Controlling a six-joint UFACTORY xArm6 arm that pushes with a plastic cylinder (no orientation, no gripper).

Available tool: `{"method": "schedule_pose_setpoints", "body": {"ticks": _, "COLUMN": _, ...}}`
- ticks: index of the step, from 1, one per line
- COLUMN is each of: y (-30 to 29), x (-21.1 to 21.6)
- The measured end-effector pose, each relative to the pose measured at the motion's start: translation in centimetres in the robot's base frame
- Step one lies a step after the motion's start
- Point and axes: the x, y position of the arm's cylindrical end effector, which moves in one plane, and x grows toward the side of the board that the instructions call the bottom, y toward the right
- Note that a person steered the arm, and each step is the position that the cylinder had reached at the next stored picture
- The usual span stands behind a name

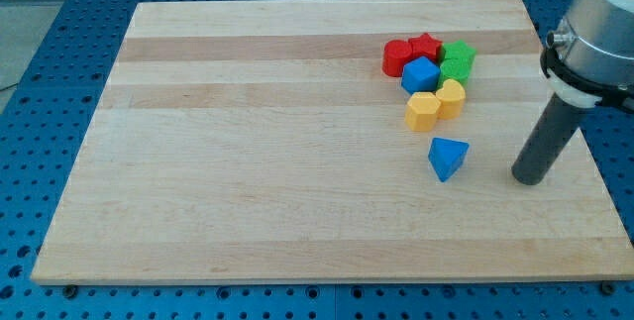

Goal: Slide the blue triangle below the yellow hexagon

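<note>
So there were eight blocks on the desk (pixel 297 161) in total, seven of them bunched up toward the view's upper right. Counting by colour: two red, two green, two yellow and two blue. The reds were a red round block (pixel 397 57) and a red star (pixel 425 46) along the top of the bunch. The greens sat at the view's right of it, a green star (pixel 460 54) with a second green block (pixel 455 71) tucked just under it, shape hard to call. One blue cube (pixel 420 75) was in the middle of the pack. Below that, the yellow hexagon (pixel 423 111) and a yellow heart (pixel 450 98) were touching side by side.

The eighth one, the blue triangle (pixel 448 158), was off on its own, sitting just below the yellow hexagon and slightly to the view's right of it, with a small gap between them.

No jaws on this arm, just a rod. My tip (pixel 529 178) was down on the desk, clear to the view's right of the blue triangle, not touching it or anything else.
</note>
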Motion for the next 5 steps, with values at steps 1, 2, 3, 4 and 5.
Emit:
{"method": "schedule_pose_setpoints", "body": {"ticks": 1, "y": 0.0, "x": 0.0}}
{"method": "schedule_pose_setpoints", "body": {"ticks": 2, "y": -1.0, "x": 0.0}}
{"method": "schedule_pose_setpoints", "body": {"ticks": 3, "y": -7.9, "x": 0.0}}
{"method": "schedule_pose_setpoints", "body": {"ticks": 4, "y": -10.9, "x": 0.0}}
{"method": "schedule_pose_setpoints", "body": {"ticks": 5, "y": -5.3, "x": 0.0}}
